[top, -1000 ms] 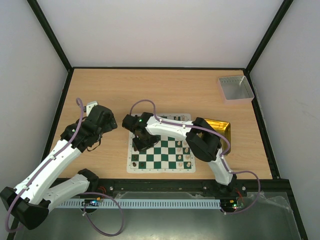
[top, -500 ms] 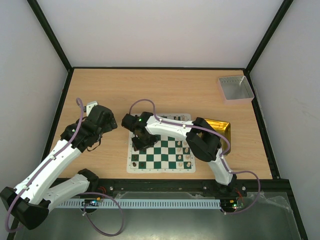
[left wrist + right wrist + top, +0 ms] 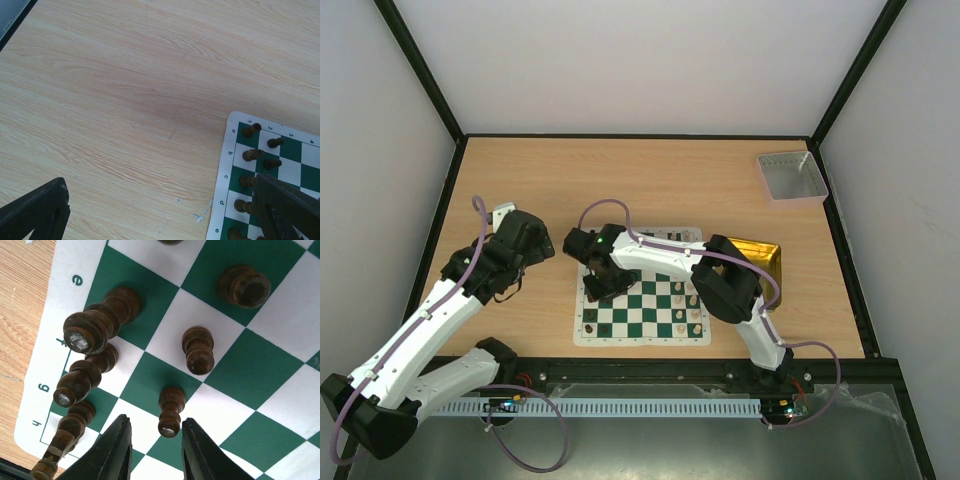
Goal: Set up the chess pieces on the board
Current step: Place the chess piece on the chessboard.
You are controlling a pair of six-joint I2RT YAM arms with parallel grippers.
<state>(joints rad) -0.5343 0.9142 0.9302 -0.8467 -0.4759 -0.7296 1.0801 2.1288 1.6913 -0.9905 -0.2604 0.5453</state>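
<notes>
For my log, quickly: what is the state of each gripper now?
Left gripper: open, holding nothing.
Right gripper: open, next to a dark pawn, not gripping it.

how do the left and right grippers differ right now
Place: the left gripper hangs over bare table beside the board; the right gripper is over the board. Opening: the left's jaws stand wide apart; the right's narrowly, a dark pawn between their tips. Both appear to grip nothing.
</notes>
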